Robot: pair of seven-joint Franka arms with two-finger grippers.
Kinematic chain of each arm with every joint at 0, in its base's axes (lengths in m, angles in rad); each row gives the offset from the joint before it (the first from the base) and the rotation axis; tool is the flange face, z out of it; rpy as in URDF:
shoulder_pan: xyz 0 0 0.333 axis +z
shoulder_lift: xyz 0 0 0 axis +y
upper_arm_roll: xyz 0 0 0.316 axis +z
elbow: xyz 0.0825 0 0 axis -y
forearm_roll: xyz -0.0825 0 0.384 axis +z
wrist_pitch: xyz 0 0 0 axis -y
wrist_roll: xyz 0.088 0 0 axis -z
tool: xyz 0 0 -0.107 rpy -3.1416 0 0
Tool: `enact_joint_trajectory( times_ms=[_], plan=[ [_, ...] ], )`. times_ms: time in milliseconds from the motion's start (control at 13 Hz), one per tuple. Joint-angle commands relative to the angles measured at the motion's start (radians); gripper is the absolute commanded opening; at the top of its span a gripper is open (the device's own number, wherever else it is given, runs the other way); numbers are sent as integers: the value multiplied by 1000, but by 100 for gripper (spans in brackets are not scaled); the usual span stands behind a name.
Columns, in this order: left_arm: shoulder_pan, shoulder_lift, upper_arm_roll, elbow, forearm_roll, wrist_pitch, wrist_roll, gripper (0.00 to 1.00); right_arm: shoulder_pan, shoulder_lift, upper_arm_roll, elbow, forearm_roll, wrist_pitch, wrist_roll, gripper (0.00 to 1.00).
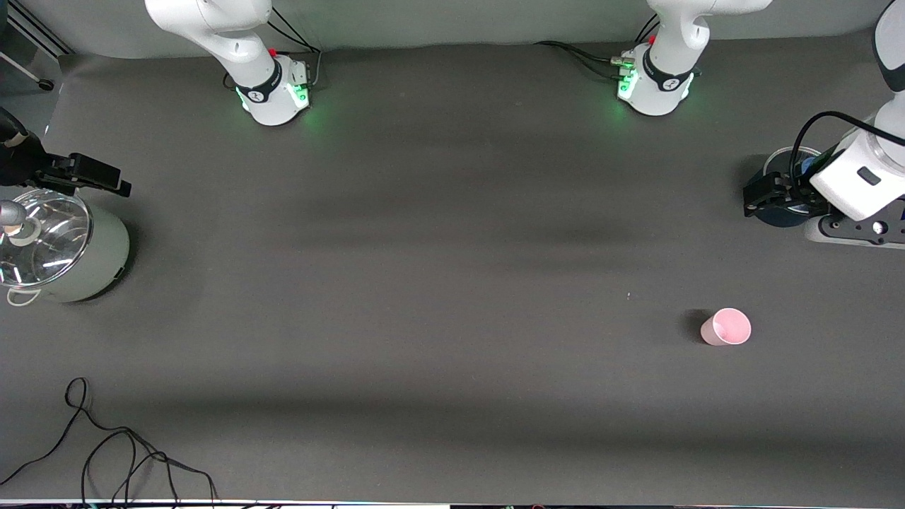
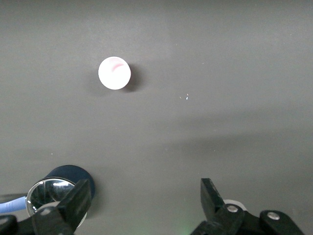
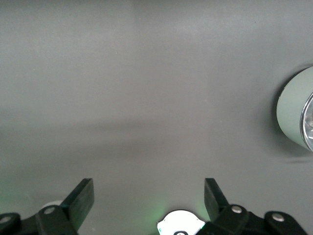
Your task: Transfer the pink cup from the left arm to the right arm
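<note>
The pink cup [image 1: 726, 327] [image 2: 114, 73] stands upright on the dark table toward the left arm's end, with nothing touching it. It is nearer to the front camera than a dark blue pot [image 1: 783, 213]. My left gripper [image 1: 752, 198] [image 2: 145, 193] hangs open and empty above the table beside that pot, well apart from the cup. My right gripper [image 1: 121, 184] [image 3: 148, 196] waits at the right arm's end of the table, open, with nothing between its fingers.
The dark blue pot [image 2: 68, 175] has a glass lid. A pale green pot [image 1: 88, 254] [image 3: 292, 115] with a glass lid stands under the right gripper's end. A loose black cable [image 1: 106, 452] lies near the front edge. Both arm bases [image 1: 276, 92] [image 1: 654, 85] stand along the back.
</note>
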Motion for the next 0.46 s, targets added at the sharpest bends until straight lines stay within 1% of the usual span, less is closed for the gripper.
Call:
enact_joint_trajectory(
  times_ms=[0,386],
  plan=[
    [-16,0,17,13,-10,-2,0,100,-1,16,-1,31,12,-22,-17,100],
    [-13,8,18,28,-10,-1,3,100,-7,16,-1,31,14,-26,-17,100]
  ],
)
